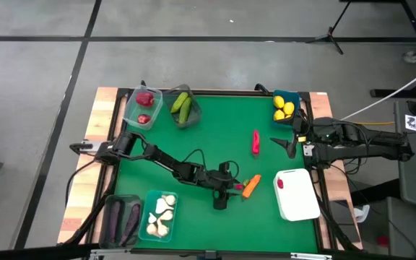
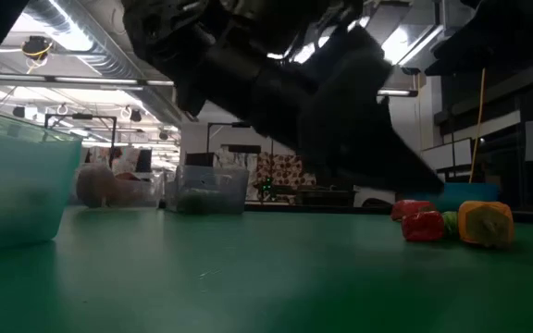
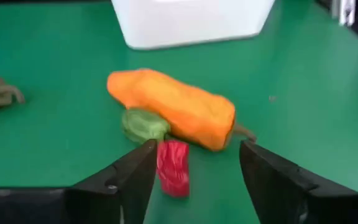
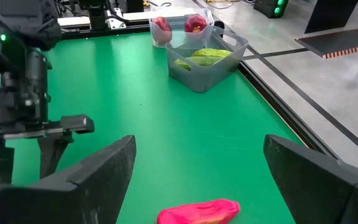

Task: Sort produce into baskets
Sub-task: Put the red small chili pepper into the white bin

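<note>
The orange carrot (image 1: 252,186) lies on the green table (image 1: 215,130), just beside the white tray (image 1: 297,193), with a small red pepper (image 3: 173,167) touching its side next to the pepper's green stem (image 3: 143,124). The left gripper (image 3: 194,171) sits low over the table right at the carrot, its two fingers parted around the small red pepper without pressing on it. Farther from the carrot, toward the middle of the table, a pink-red pepper (image 1: 256,141) lies alone. The right gripper (image 1: 289,143) hovers near that pepper, jaws spread wide and holding nothing. Beyond the right gripper, in the corner, a blue tub (image 1: 286,110) holds yellow lemons (image 1: 283,108). Across the table from the carrot, a grey tub (image 4: 205,59) holds green cucumbers (image 1: 183,105) and a clear tub (image 1: 143,108) beside it holds red round fruits (image 1: 145,99). On the carrot's other side, garlic bulbs (image 1: 162,215) and dark eggplants (image 1: 122,219) fill two tubs.
</note>
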Robot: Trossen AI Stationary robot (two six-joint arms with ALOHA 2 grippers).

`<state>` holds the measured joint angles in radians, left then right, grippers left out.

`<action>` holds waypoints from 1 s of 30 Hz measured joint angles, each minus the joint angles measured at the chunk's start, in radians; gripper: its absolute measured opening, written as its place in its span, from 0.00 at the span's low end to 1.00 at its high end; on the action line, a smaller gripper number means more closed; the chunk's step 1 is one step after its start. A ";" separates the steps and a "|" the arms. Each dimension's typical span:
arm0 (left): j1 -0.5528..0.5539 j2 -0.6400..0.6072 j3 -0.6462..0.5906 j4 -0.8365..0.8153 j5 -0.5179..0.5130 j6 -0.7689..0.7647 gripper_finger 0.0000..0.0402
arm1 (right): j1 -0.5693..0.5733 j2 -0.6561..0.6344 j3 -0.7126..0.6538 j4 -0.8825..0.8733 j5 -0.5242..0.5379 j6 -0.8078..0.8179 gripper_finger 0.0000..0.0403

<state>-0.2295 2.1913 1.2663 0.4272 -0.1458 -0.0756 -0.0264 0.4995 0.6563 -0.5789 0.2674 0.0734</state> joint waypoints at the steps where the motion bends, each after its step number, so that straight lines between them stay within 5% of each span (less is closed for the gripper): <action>1: -0.001 0.008 0.000 0.005 -0.010 0.003 0.57 | 0.000 0.000 0.000 0.000 0.000 0.000 0.87; 30: 0.024 0.075 0.072 -0.057 0.009 -0.076 0.61 | 0.000 0.000 0.000 0.000 0.000 0.000 0.87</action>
<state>-0.2050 2.2662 1.3380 0.3699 -0.1363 -0.1512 -0.0261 0.4995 0.6567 -0.5785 0.2675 0.0731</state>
